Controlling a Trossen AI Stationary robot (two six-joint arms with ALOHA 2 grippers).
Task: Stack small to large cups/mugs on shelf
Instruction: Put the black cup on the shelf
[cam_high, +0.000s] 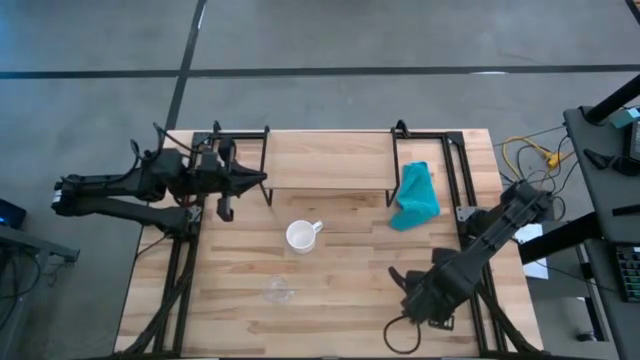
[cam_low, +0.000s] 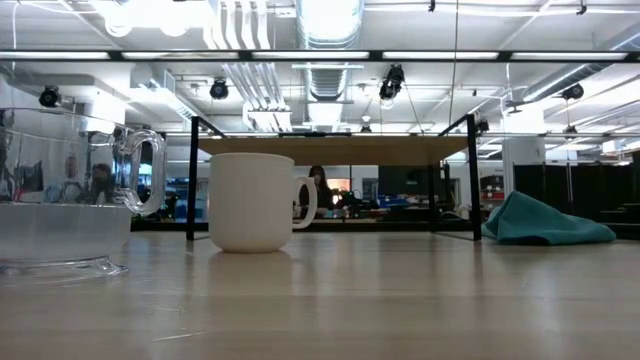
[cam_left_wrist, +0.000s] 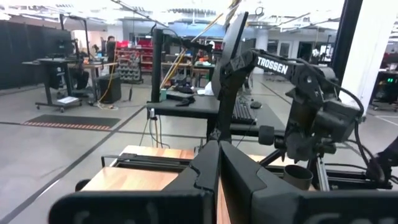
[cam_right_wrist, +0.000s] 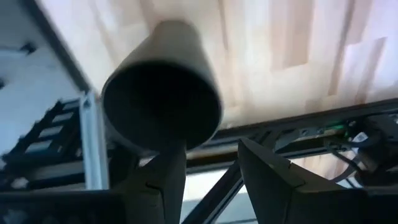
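Observation:
The white handled mug (cam_high: 303, 236) (cam_low: 252, 202) stands on its base mid-table, and the clear glass cup (cam_high: 278, 290) (cam_low: 60, 200) stands nearer the near edge. The shelf (cam_high: 330, 160) (cam_low: 330, 150) is bare at the far side. The black cup (cam_right_wrist: 161, 93) (cam_left_wrist: 297, 177) is upright under my right gripper (cam_high: 405, 290) (cam_right_wrist: 211, 149) by the near right edge, mouth toward the wrist camera. That gripper is open, and the cup lies ahead of one finger, not between the two. My left gripper (cam_high: 255, 180) (cam_left_wrist: 219, 155) is shut, hovering at the shelf's left end. My right gripper comes at the black cup from above, pointing down. One finger (cam_right_wrist: 158, 174) overlaps the cup's rim (cam_right_wrist: 155, 146) in the right wrist view. Whether it touches the rim I cannot tell.
A teal cloth (cam_high: 415, 195) (cam_low: 545, 220) lies crumpled by the shelf's right end. Black metal frame rails (cam_high: 465, 200) run along both table sides, and one rail (cam_right_wrist: 87, 149) lies close to the black cup. Bare wood lies between the mug and the cloth.

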